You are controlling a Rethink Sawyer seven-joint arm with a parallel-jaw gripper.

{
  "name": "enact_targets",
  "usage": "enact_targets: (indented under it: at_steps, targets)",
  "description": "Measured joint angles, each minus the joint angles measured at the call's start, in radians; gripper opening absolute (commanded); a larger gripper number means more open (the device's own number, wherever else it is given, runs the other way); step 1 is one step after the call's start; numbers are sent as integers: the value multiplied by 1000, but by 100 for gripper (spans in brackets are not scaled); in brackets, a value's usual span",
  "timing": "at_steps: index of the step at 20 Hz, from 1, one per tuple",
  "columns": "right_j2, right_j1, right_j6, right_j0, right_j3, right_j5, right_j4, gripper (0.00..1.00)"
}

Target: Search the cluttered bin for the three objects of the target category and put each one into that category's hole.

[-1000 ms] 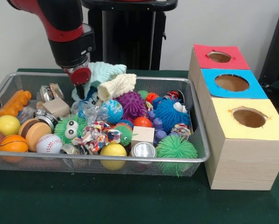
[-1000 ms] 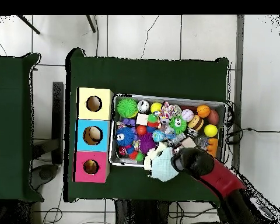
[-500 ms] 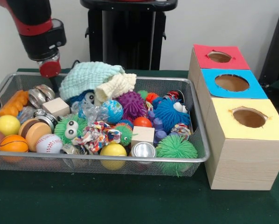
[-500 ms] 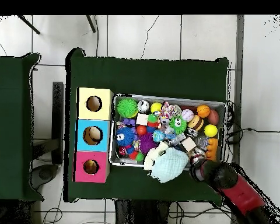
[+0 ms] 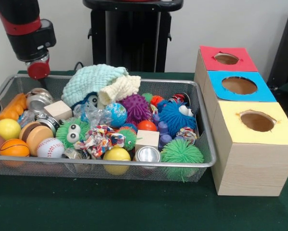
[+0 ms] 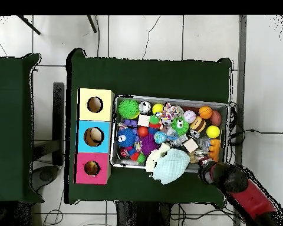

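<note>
Our gripper (image 5: 38,70) sits in the upper left of the front view, just above the back left corner of the wire mesh bin (image 5: 134,168). We really can't tell from either view whether it's open or closed, and nothing visibly hangs from it. In the overhead view the arm (image 6: 238,188) comes in from the lower right and ends at the bin's lower right corner.

The bin fills the middle-left of the front frame and it's packed. A mint green cloth (image 5: 91,79) and a cream cloth (image 5: 121,88) are piled at the back. In front of them we see a purple spiky ball (image 5: 136,107), a blue fuzzy ball (image 5: 175,117), a green spiky ball (image 5: 181,153), a baseball (image 5: 50,147), a small basketball (image 5: 13,148), two yellow balls (image 5: 7,128), a wooden cube (image 5: 147,139) and a metal can (image 5: 148,155).

On the right of the front frame stand the three boxes with holes: the red box (image 5: 227,58) at the back, the blue box (image 5: 239,85) in the middle and the yellow box (image 5: 257,122) nearest the bottom edge.
</note>
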Motion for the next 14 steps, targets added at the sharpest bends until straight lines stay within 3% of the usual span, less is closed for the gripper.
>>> enact_targets:
  at_steps: [14]
  targets:
    - [6,54,0,89,1,-26,0,0]
